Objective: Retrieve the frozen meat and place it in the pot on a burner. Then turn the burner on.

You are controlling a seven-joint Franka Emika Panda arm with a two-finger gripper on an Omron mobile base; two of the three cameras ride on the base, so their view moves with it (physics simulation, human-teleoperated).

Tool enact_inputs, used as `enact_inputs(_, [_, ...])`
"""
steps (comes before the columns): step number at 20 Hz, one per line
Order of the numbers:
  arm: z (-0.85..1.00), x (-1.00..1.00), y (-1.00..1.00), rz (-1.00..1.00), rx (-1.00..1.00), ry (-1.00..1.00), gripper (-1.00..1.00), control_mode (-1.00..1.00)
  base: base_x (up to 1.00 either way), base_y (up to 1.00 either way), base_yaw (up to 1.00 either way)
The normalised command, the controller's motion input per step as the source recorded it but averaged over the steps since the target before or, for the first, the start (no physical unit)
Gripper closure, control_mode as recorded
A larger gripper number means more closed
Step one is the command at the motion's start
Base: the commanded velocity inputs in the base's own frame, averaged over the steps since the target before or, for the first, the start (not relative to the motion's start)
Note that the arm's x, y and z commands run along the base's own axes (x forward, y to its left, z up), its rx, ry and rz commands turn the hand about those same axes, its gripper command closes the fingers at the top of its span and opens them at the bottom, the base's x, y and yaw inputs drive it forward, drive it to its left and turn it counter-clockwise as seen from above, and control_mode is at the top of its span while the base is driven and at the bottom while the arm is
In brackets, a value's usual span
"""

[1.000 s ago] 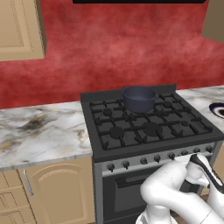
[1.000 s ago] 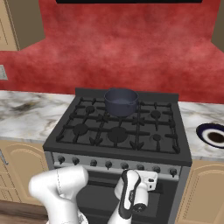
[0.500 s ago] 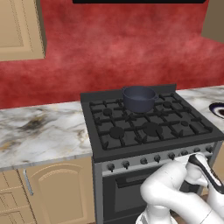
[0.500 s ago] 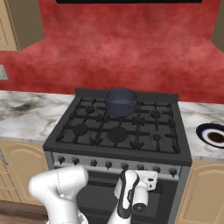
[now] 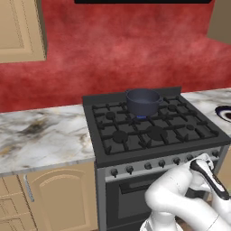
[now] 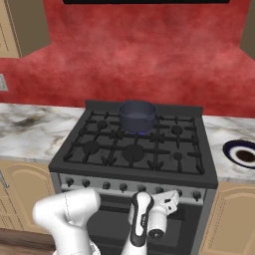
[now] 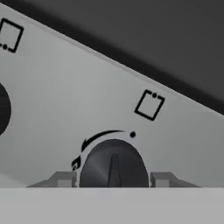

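The pot [image 6: 137, 115] sits on the stove's back burner. Your hand [image 7: 113, 179] pinches a front knob [image 7: 113, 166]; keep it centered and turn slowly.

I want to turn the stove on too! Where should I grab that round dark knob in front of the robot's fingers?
Grip the round dark grey knob by its curved sides, one finger on each, coming straight at the flat grey stove front panel. It sticks out towards you, and the tool already sits with a fingertip on either side of it, seemingly ready to twist.
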Motion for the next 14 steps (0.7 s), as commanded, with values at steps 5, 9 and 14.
enact_inputs(5, [-0.48,0.33,0.55,0.0,-0.7,0.06,1.0,-1.0,0.0,0.0,0.0])
enact_inputs(9, [-0.4,0.31,0.71,-0.04,-0.75,0.03,1.0,-1.0,0.0,0.0,0.0])
enact_inputs(14, [-0.35,0.32,0.53,-0.08,-0.59,0.01,1.0,-1.0,0.0,0.0,0.0])
